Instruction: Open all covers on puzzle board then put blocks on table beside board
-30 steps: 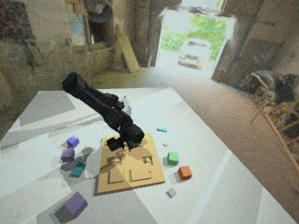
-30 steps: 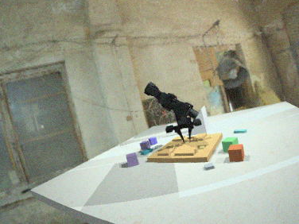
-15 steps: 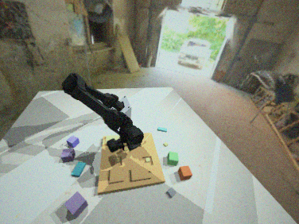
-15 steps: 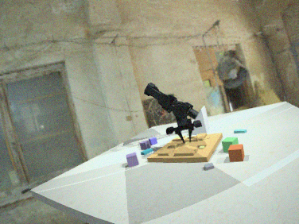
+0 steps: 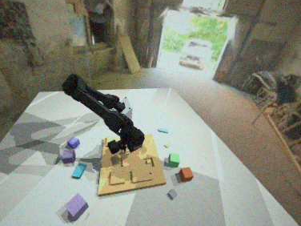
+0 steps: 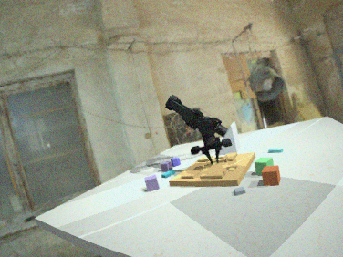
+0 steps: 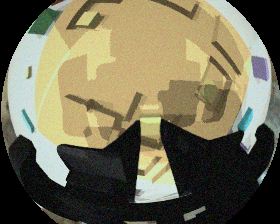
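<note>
My gripper (image 6: 214, 163) (image 7: 149, 123) reaches down to the far half of the wooden puzzle board (image 5: 105, 187) (image 6: 182, 182) (image 7: 135, 42). Its fingertips stand close together on a small pale yellow block (image 7: 150, 120), which fills the gap between them at board level. Raised tracks and recesses show around it. An open well (image 7: 87, 19) shows at the wrist view's upper left. On the table beside the board lie a green block (image 5: 174, 160) (image 6: 264, 165), an orange block (image 5: 186, 174) (image 6: 271, 175) and a large purple block (image 5: 77, 205) (image 6: 151, 182). Parts of the board are hidden by the hand.
A grey block (image 5: 172, 194) (image 6: 239, 190) lies near the front. Left of the board are a violet block (image 5: 74, 143), a purple block (image 5: 68, 156) and a teal block (image 5: 79, 171). Right of it are a teal piece (image 5: 162, 131) and a tiny yellow piece (image 5: 166, 146).
</note>
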Motion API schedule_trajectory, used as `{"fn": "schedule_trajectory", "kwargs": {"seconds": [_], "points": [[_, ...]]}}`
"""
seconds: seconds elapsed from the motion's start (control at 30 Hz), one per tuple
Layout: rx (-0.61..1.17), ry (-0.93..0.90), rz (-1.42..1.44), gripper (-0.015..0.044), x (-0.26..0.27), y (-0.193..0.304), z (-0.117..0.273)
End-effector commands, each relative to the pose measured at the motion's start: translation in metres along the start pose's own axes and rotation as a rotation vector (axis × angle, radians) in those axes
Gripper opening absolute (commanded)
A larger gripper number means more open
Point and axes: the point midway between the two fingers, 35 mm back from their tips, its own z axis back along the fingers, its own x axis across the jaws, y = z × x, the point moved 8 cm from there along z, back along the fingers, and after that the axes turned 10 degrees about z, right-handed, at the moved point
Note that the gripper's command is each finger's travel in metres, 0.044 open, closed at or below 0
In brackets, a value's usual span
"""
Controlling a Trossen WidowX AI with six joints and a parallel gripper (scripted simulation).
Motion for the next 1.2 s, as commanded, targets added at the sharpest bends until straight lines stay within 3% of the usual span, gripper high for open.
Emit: {"fn": "schedule_trajectory", "kwargs": {"seconds": [0.0,1.17], "points": [[0.000,0.000,-0.001,0.0080,0.000,0.000,0.000],[0.003,0.000,0.005,0.0080,0.001,0.000,0.042]]}}
